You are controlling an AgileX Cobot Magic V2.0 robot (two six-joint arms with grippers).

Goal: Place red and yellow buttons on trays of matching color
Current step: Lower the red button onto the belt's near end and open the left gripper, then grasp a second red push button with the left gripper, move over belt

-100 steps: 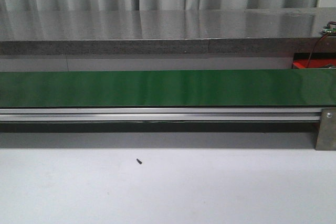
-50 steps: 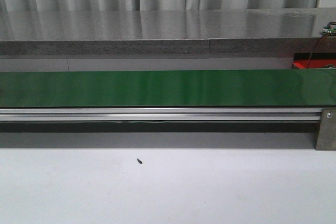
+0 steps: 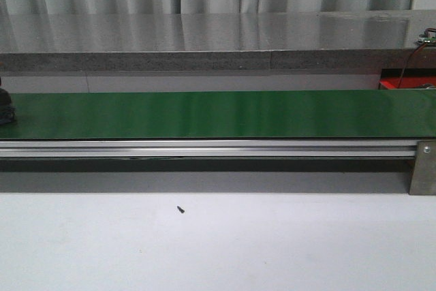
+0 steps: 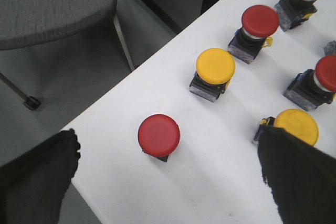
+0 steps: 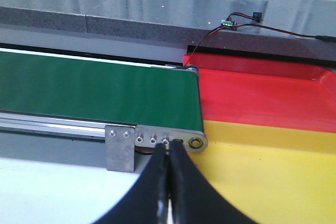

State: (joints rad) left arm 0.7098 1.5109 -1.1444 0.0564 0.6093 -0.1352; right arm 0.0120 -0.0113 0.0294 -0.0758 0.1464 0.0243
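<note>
In the left wrist view several red and yellow buttons stand on a white table. My left gripper [image 4: 168, 148] is open above it, with one red button [image 4: 158, 135] between the fingers, untouched. A yellow button [image 4: 215, 66] and another red button [image 4: 260, 20] stand further off. A second yellow button [image 4: 296, 125] is half hidden behind one finger [image 4: 296, 177]. My right gripper [image 5: 169, 149] is shut and empty, near the belt's end, beside the yellow tray [image 5: 273, 177]. The red tray [image 5: 262, 98] lies behind the yellow one. Neither gripper shows in the front view.
The long green belt [image 3: 218, 114] runs across the front view on a metal rail [image 3: 204, 148]. A small dark object [image 3: 5, 108] sits at its far left end. A grey counter [image 3: 204, 39] lies behind, with a thin wire [image 5: 227, 23]. A chair [image 4: 52, 3] stands beside the white table.
A small dark object has come into the front view at the far left end of the belt. Nothing else has moved there.
</note>
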